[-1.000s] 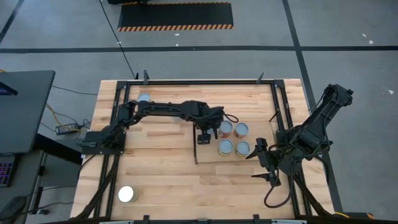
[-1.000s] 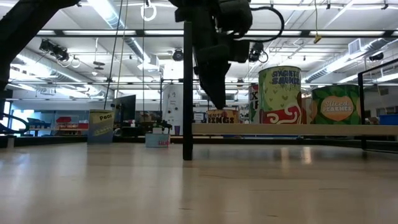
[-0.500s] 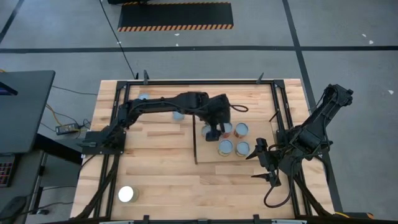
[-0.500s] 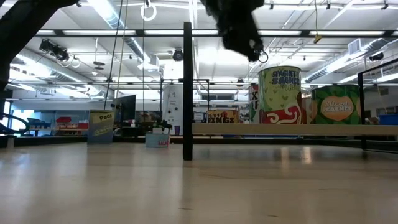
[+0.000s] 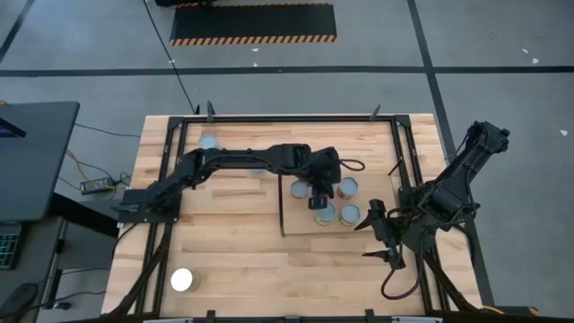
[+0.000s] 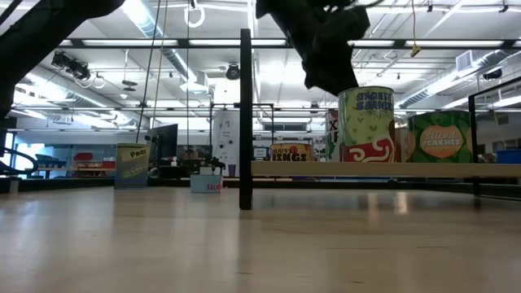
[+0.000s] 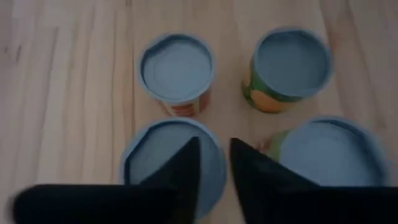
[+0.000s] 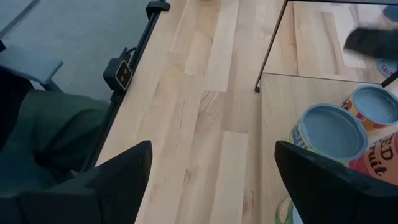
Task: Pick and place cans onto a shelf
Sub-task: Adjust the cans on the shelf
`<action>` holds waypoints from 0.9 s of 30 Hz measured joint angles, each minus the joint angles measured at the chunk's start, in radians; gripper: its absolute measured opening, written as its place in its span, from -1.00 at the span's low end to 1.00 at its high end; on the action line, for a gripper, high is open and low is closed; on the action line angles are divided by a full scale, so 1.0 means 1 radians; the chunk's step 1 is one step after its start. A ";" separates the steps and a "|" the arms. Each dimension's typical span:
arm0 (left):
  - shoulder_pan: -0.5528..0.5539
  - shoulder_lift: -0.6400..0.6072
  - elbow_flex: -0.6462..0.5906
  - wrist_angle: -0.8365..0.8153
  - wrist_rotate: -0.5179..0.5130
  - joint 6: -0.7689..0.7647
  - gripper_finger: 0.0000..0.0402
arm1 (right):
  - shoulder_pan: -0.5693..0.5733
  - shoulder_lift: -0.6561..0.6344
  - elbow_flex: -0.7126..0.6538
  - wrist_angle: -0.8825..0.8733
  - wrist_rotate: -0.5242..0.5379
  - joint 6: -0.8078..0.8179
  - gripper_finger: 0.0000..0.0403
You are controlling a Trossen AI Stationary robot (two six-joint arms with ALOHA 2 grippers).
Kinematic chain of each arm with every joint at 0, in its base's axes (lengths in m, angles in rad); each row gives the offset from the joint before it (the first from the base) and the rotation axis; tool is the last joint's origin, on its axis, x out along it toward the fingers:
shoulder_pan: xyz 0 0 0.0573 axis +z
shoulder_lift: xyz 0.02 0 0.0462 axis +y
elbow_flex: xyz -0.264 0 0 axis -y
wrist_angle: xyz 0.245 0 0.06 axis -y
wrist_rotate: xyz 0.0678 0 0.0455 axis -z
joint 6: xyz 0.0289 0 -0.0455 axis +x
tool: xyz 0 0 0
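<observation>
Hovering over the shelf [image 5: 300, 222], the left gripper [image 5: 320, 195] hangs above the cluster of cans there, and the left wrist view shows its fingers [image 7: 186, 163] drawn nearly together with nothing between them, poised over one silvery lid with three other lids around it. From above, four can tops show on the shelf: one [image 5: 299, 188] nearest the dark upright strip [image 5: 282, 206], one [image 5: 348, 187] on the gripper's far side from that strip, and two [image 5: 325, 213] [image 5: 351, 213] side by side along the shelf's other long edge; the gripper may hide a further can, which cannot be told. At least two cans wait on the table [image 5: 233, 247], well apart from the shelf: a blue-topped one [image 5: 208, 142] beyond the strip end, and the glaring white one [image 5: 184, 280] farther off still. The right gripper [image 5: 381, 235] idles just off the shelf's strip-free end, fingers spread wide and empty. By this showing the job looks roughly half done, with the outlying cans yet to be fetched.
</observation>
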 joint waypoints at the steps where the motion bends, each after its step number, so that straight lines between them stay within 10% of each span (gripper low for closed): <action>1: 0.001 0.008 0.000 0.010 -0.004 0.000 -0.71 | 0.000 0.000 0.000 -0.001 0.000 0.000 0.73; 5: 0.006 0.009 0.000 0.013 -0.017 -0.002 -0.96 | 0.000 0.000 0.000 0.000 0.000 0.000 0.73; 27: 0.035 0.025 0.001 -0.070 -0.068 -0.041 -0.95 | 0.000 0.000 0.000 0.001 0.000 0.008 0.73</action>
